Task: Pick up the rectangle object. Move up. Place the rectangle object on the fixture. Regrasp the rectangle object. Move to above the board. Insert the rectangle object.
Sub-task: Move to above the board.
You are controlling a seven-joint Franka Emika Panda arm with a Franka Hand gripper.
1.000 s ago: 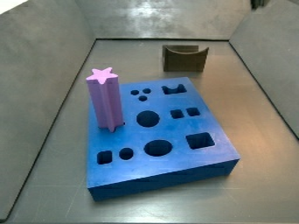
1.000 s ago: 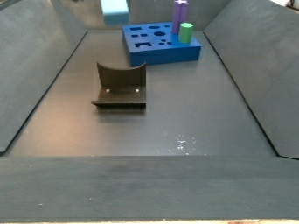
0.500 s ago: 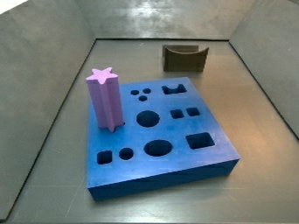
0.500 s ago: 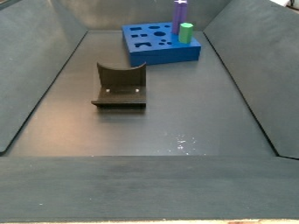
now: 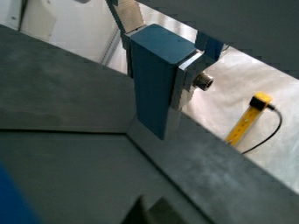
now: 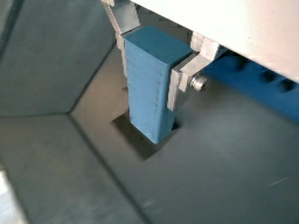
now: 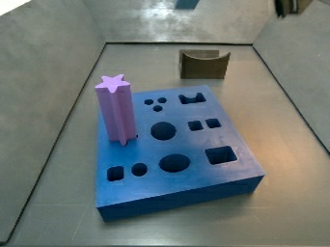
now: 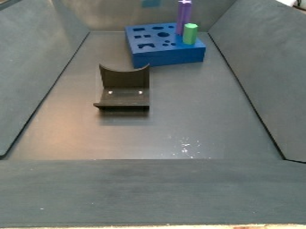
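Note:
In both wrist views my gripper (image 5: pixel 158 48) (image 6: pixel 155 52) is shut on the rectangle object (image 5: pixel 158 83) (image 6: pixel 149 83), a smooth grey-blue bar that hangs upright between the silver fingers, high above the dark floor. In a side view only the bar's blue tip (image 7: pixel 187 3) shows at the picture's edge; the gripper itself is out of frame there. The fixture (image 7: pixel 204 64) (image 8: pixel 123 87) stands empty on the floor. The blue board (image 7: pixel 194 154) (image 8: pixel 162 49) lies flat with its cut-out holes, and its edge shows in a wrist view (image 6: pixel 263 74).
A purple star-topped post (image 7: pixel 115 111) (image 8: pixel 184 11) stands in the board. A green peg (image 8: pixel 189 34) stands in the board beside it. Sloping grey bin walls (image 7: pixel 52 106) (image 8: pixel 36 80) enclose the floor. A yellow strip (image 5: pixel 251 118) lies outside the bin.
The bar showed at the edge of one side view a second ago and has left it. Its tip now shows at the edge of the other side view. Board, post and fixture have not moved.

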